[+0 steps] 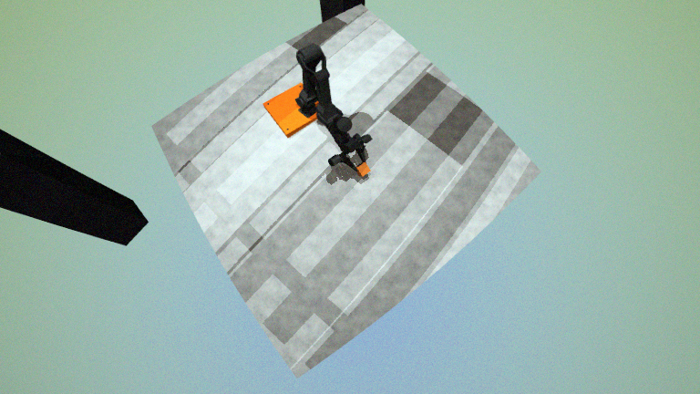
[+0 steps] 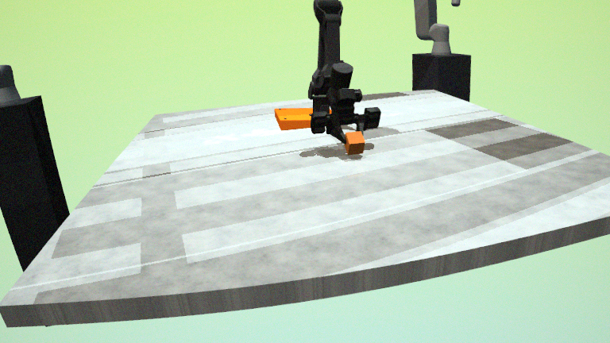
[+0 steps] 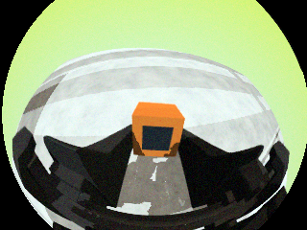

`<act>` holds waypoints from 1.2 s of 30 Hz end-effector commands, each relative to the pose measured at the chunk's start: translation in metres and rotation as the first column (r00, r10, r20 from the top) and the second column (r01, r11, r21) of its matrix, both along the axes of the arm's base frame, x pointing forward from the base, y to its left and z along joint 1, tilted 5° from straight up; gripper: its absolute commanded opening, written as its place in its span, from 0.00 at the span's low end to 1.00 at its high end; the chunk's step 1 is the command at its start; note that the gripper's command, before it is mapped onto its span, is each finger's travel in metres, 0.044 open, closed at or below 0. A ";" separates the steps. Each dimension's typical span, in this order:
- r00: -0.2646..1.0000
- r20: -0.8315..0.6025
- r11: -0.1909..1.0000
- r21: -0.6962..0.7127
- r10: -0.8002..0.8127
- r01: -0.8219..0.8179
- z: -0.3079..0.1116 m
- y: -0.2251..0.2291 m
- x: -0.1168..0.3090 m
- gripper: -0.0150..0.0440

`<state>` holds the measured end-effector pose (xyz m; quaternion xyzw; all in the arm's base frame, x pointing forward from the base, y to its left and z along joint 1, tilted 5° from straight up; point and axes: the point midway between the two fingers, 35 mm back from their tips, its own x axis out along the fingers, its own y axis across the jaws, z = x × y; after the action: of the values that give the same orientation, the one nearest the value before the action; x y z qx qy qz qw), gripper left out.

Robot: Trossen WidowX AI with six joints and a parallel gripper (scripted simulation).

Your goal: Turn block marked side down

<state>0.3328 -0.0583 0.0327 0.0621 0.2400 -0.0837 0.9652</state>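
The orange block [image 1: 364, 169] [image 2: 354, 144] [image 3: 158, 111] is held just above the table [image 1: 402, 203] [image 2: 287, 213] [image 3: 96, 105], with its shadow close beneath it. My gripper [image 1: 362, 166] [image 2: 353, 136] [image 3: 155, 130] is shut on the block, one finger on each side, and leans outward from the arm's base. The dark square mark [image 3: 157, 138] is on the block face turned back toward the wrist camera. Neither the top nor the exterior view shows the mark. The block's underside is hidden.
The arm stands on an orange base plate [image 1: 285, 110] [image 2: 292, 117] behind the block. A grey arm [image 2: 425, 6] stands on a black pedestal [image 2: 441, 74] beyond the back of the table. Another black pedestal [image 1: 66, 193] [image 2: 26, 177] stands off the left side.
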 end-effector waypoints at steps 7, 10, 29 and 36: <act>1.000 0.005 1.000 0.001 -0.005 0.005 0.001 -0.001 0.000 0.52; 1.000 0.005 1.000 0.001 -0.005 0.005 0.001 -0.001 0.000 0.65; 1.000 0.005 1.000 0.001 -0.005 0.005 0.001 -0.001 0.000 1.00; 1.000 0.005 1.000 0.001 -0.005 0.005 0.001 -0.001 0.000 1.00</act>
<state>0.3330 -0.0584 0.0333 0.0618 0.2383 -0.0841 0.9656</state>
